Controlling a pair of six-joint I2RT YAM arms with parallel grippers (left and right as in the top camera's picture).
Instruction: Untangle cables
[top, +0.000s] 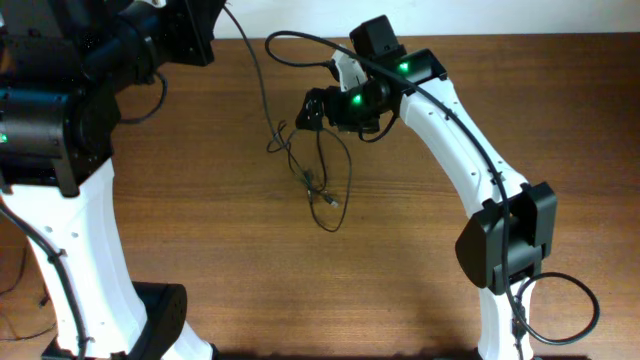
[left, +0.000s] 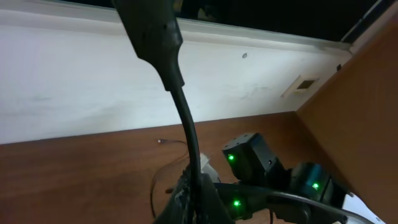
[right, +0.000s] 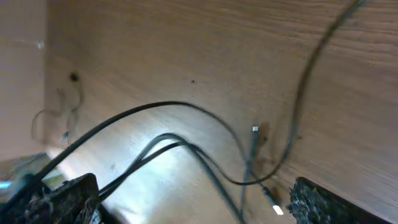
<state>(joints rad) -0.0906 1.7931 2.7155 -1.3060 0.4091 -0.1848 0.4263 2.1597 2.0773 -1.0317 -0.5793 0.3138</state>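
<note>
Gripping one strand of cables (left: 188, 124) in closed left gripper (left: 189, 198), with thick plug end (left: 149, 31) rising above grip; blurred there, so contact point only probable. Running from that grip down to loose tangle (top: 316, 188) on wooden table (top: 420, 250). Holding right gripper (right: 193, 205) spread wide, empty, low over tangle. Between its fingers (right: 62, 199): looping strands, small connector (right: 255, 129) just ahead. Touching neither finger, as far as visible
</note>
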